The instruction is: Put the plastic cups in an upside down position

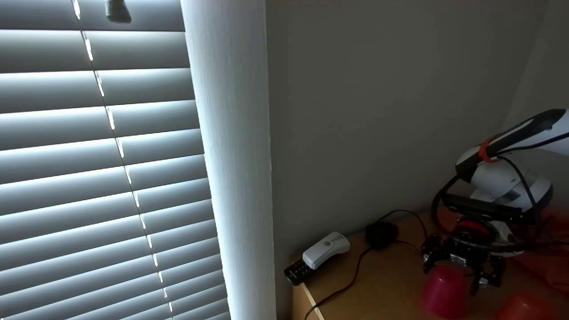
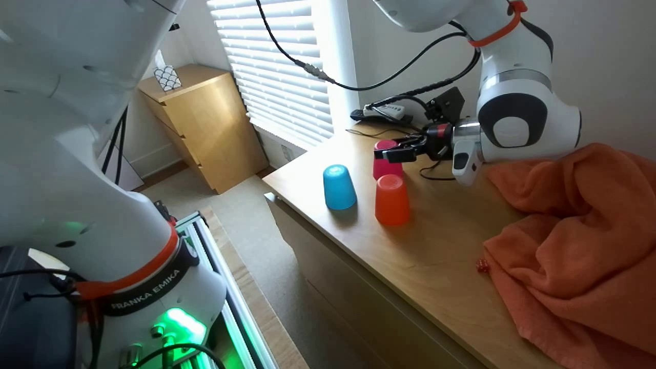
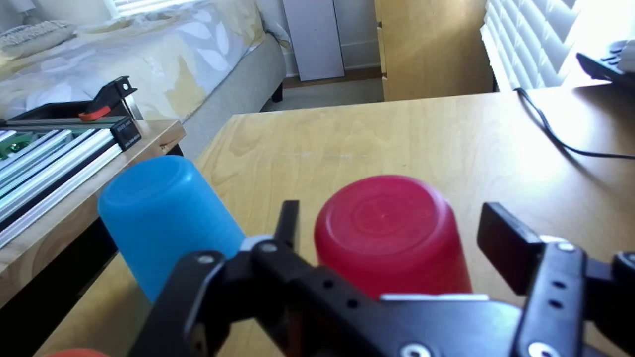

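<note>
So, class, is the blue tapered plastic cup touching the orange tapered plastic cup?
Apart: in an exterior view, a strip of wood-grain tabletop shows between the blue cup and the orange cup, down to their bases.

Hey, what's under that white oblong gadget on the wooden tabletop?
A black remote control: one end, with buttons, sticks out from beneath the white oblong gadget in an exterior view. The gadget covers part of the remote's top, so that can't be seen.

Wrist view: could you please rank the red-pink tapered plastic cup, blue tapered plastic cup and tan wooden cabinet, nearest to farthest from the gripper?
1. Red-pink cup: seen between fingers.
2. Blue cup: picture's left.
3. Wooden cabinet: background.
</note>
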Tool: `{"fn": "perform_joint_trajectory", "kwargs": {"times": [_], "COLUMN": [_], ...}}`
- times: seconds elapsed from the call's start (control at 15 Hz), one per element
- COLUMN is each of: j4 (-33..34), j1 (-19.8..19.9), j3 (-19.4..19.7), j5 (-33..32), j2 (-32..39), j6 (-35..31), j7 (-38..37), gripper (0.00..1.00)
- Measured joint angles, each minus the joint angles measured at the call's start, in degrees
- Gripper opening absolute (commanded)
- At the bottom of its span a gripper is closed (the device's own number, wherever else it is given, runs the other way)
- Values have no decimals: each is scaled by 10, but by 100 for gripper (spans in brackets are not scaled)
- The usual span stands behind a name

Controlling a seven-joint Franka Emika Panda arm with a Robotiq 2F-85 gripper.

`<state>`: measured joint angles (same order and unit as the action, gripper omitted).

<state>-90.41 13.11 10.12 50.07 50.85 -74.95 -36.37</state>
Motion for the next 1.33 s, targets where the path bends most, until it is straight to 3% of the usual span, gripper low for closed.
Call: {"fn": "perform_joint_trajectory", "kwargs": {"times": [0.53,0.93,1.33], "j4": [-3,-54,-146], "j1": [-31,-83,-118], "j3": [26,32,21], "j5": [-41,-128,-203], "j2": [-30,-125,-236], "j6": [-51,-178,-321], "j7": [-2,-2,-2], "gripper": [100,100,100]}}
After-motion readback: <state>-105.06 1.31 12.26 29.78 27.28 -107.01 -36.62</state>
